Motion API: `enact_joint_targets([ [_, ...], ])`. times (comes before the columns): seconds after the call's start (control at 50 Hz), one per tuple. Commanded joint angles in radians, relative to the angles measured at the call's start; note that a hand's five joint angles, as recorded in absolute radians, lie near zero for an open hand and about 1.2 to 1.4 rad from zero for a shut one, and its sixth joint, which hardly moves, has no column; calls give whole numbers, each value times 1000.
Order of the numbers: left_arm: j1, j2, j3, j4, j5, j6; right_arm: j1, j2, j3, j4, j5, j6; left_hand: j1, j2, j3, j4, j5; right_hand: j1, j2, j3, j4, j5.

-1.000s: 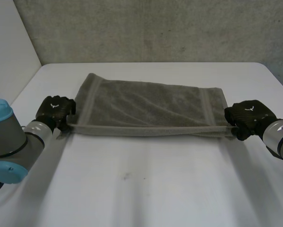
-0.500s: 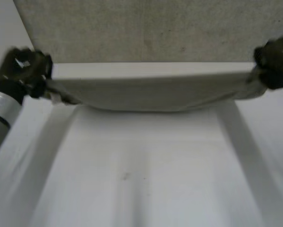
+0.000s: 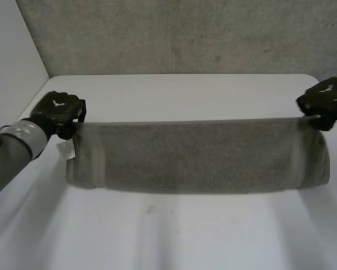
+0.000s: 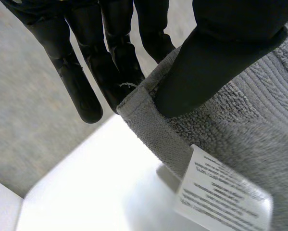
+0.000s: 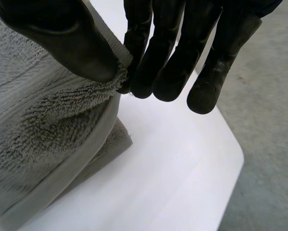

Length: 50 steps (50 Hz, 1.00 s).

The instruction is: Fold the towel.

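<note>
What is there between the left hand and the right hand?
The grey towel spans the whole stretch in the head view: its top edge runs taut from the left hand to the right hand, each pinching a corner.

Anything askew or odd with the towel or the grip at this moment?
Nothing stands out. The towel hangs stretched between the left hand and the right hand, each pinching a top corner, with its top edge level. The white label by the left hand is only the towel's tag.
</note>
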<state>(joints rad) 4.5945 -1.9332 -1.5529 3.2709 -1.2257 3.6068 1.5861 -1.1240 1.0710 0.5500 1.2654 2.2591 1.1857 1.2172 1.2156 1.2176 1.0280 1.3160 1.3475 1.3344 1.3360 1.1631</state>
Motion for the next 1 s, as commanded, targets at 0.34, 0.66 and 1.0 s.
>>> enact_joint_targets([
  [0.34, -97, -170, 1021, 53, -196, -310, 166, 144, -717, -578, 160, 384, 211, 179, 181, 179, 194, 80, 49, 62, 60, 59],
  [0.66, -32, -158, 441, 69, -158, -335, 166, 124, -242, -298, 54, 287, 211, 179, 181, 179, 194, 49, 18, 31, 29, 28],
  [1.0, -26, 116, -60, 145, -45, -182, 204, 86, 14, -295, -66, 303, 211, 179, 181, 179, 194, -1141, -1173, -1160, -1161, -1163],
])
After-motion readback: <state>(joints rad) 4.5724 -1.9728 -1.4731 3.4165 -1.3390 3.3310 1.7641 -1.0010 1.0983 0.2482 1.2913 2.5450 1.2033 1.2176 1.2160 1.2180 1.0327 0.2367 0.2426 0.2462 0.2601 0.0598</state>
